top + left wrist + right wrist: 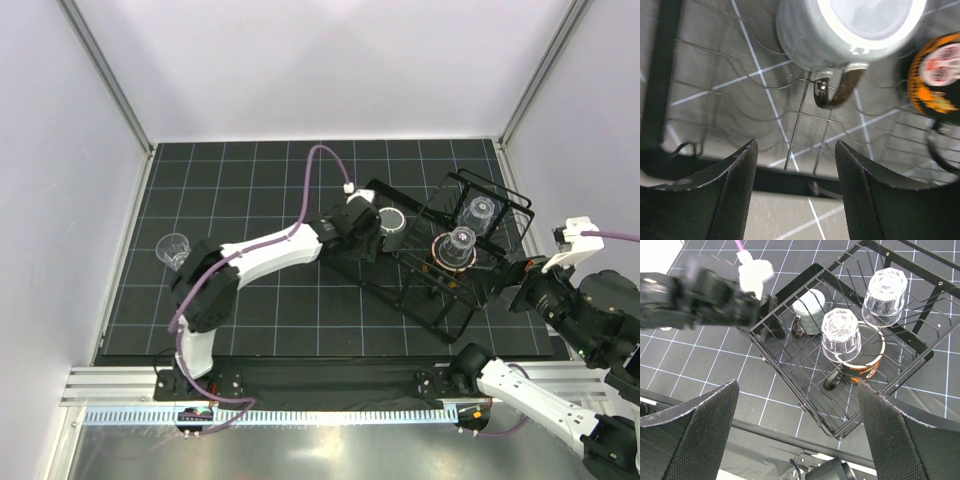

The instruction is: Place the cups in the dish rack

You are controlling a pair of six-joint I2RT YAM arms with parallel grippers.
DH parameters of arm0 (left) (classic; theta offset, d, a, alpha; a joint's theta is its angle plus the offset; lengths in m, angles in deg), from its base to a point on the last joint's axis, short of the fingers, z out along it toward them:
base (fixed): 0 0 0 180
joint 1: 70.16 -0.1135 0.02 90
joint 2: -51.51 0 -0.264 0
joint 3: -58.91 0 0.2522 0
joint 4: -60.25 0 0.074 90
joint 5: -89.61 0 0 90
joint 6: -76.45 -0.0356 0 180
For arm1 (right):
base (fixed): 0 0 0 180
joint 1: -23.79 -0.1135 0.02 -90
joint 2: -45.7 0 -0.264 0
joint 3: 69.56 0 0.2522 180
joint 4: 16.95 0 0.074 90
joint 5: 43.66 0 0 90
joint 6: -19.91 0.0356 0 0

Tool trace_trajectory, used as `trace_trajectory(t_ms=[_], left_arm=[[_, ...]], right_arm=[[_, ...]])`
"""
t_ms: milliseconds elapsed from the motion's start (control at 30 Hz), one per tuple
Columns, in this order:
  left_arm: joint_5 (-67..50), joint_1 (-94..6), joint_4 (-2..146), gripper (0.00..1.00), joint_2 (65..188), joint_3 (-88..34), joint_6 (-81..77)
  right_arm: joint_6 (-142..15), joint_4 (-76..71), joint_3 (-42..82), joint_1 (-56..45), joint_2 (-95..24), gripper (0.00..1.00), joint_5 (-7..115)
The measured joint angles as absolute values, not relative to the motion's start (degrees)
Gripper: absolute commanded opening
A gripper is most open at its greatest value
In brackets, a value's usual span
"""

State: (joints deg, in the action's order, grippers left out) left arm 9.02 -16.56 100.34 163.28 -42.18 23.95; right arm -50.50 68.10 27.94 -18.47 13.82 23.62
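Left gripper fingers apart, gripping nothing; grey mug inverted in dish rack just beyond. Right gripper wide, empty.

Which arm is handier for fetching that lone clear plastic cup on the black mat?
Probably the left arm: the clear plastic tumbler stands near its base, while the right gripper sits beyond the black wire dish rack.

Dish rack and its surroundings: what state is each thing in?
Dish rack: partly loaded.
Grey mug: in rack, not held.
Near tumbler: inverted over black mug.
Far tumbler: inverted in rack.
Loose cup: on mat, outside rack.
Left gripper: open, empty.
Right gripper: open, empty.
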Motion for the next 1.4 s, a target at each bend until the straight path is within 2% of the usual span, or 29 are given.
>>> trace_trajectory(t_ms=[200,467,833,1067,1400], left_arm=[[8.5,-18.3,100.0,0.63,152.9,-38.1,24.5],[10.2,-24.3,103.0,0.63,135.1,-26.2,27.9],[25.8,-40.5,123.8,0.69,112.4,-21.7,37.3],[29.0,-55.1,133.0,0.69,108.2,-16.5,41.2],[30.1,-68.3,135.8,0.72,104.2,-11.7,44.6]], right_arm=[[-50.5,67.7,26.7,-18.5,13.0,1.0,24.4],[-51.7,65.3,24.9,-18.5,10.8,1.0,27.2],[-53.3,60.8,22.9,-18.5,7.5,1.0,31.0],[-53.5,59.6,22.3,-18.5,6.3,1.0,32.6],[-53.5,58.7,21.6,-18.5,6.3,1.0,33.7]])
